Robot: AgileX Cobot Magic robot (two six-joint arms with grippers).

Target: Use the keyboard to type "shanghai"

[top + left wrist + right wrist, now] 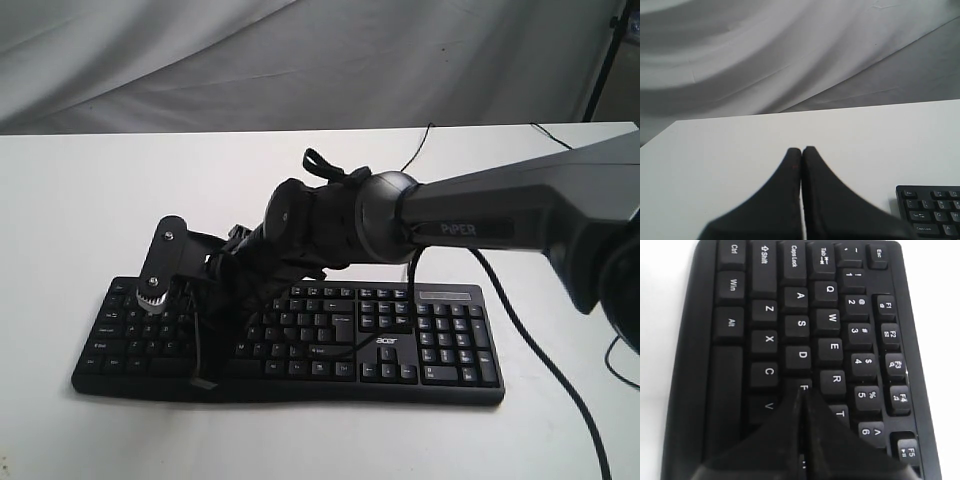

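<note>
The black keyboard [400, 345] with white legends and an acer logo lies on the white table [80, 200]. My right arm reaches across from the right to the keyboard's left half. In the right wrist view my right gripper [802, 389] is shut and empty, its tips just over the F key [803, 386] of the keyboard [770, 305], next to D and R. In the exterior view these tips [197, 320] are mostly hidden by the arm. My left gripper [801, 148] is shut and empty over bare table, beside the keyboard's Esc corner [932, 210].
A thin black cable [545, 350] runs over the table right of the keyboard, and another leads off behind it [418, 145]. Grey cloth [200, 60] hangs behind the table's far edge. A dark stand leg [605, 60] rises at the back right.
</note>
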